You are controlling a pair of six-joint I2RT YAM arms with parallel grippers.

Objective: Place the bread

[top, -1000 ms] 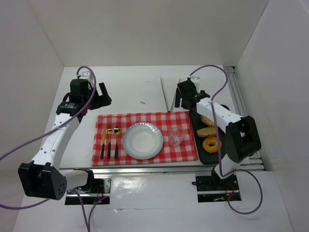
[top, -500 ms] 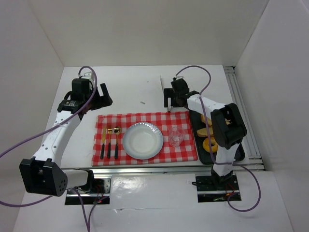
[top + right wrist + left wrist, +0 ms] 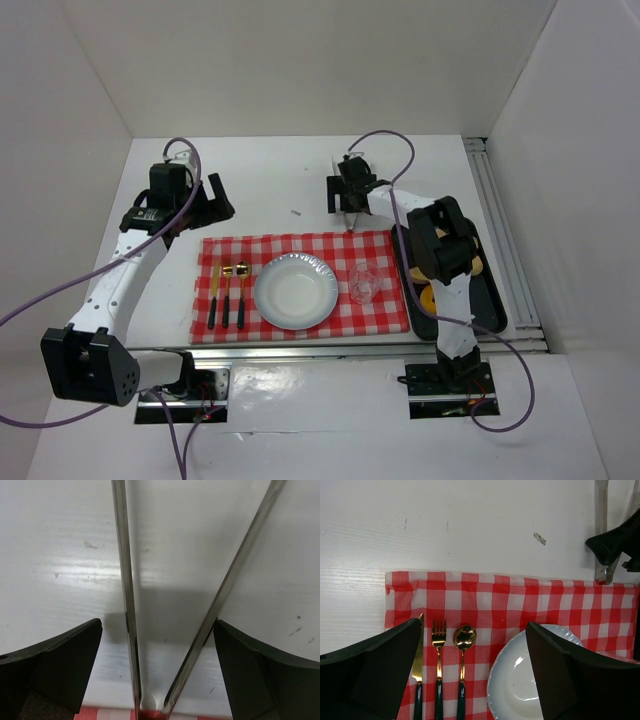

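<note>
The bread [image 3: 426, 296] is golden-brown. I see a ring-shaped piece and tan bits beside it, all lying in the black tray [image 3: 492, 302] on the table [image 3: 270, 175], just right of the checked cloth [image 3: 300, 246]. My own right arm crosses over the tray and hides part of it, so I cannot count the pieces. On the cloth I count one plate [image 3: 295, 290], one glass [image 3: 364, 284], one knife [image 3: 213, 297], one fork [image 3: 227, 295] and one spoon [image 3: 241, 293]. One pair of metal tongs [image 3: 124, 580] lies beyond the cloth's far edge. My right gripper [image 3: 347, 198] hangs spread wide over both tong arms, grasping nothing, well apart from the bread. My left gripper [image 3: 212, 198] is likewise released, beyond the cloth's far left corner
</note>
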